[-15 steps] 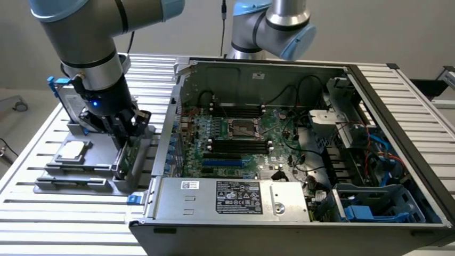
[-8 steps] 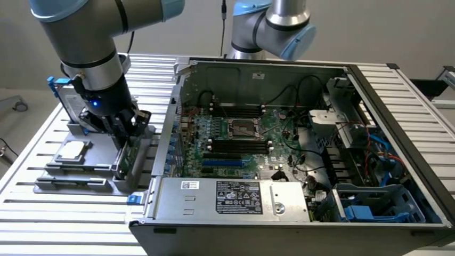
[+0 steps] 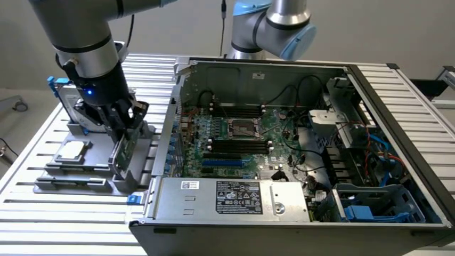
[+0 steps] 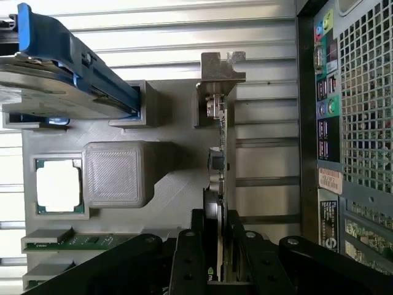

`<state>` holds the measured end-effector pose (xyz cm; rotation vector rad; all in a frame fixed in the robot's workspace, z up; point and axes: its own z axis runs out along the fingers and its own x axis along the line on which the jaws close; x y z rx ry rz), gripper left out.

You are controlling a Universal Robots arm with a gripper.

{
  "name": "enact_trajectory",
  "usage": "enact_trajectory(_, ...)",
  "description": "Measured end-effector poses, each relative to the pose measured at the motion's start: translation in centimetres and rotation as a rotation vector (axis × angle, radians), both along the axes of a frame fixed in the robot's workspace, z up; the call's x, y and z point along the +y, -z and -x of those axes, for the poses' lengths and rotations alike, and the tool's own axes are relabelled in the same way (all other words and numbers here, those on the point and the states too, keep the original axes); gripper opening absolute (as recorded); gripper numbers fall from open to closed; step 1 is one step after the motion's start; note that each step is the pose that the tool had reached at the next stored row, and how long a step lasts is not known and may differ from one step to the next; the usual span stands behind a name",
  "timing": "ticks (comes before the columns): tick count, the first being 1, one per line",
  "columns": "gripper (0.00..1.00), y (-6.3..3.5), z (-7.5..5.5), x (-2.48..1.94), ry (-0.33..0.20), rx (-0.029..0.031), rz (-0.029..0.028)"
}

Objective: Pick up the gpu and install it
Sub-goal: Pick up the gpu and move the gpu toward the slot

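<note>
Standing on its edge in the gray holder [image 4: 166,178], just beside the open computer case [image 3: 398,112], the gpu [image 4: 223,135] is squeezed along its upper edge by the gripper [image 4: 216,230]. The card is judged light, thin and stiff, but easily hurt. It is best held by the flat board sides, away from the small parts.

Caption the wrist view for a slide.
Tool clamped on the gpu, standing on edge in its grey holder beside the computer case.
</note>
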<state>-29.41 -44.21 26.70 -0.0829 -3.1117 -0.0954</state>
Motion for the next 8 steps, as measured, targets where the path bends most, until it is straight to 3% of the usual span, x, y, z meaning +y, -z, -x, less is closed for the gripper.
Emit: enact_trajectory(8, 0.26, -3.63, 0.0, 0.0, 0.0, 0.0, 0.0)
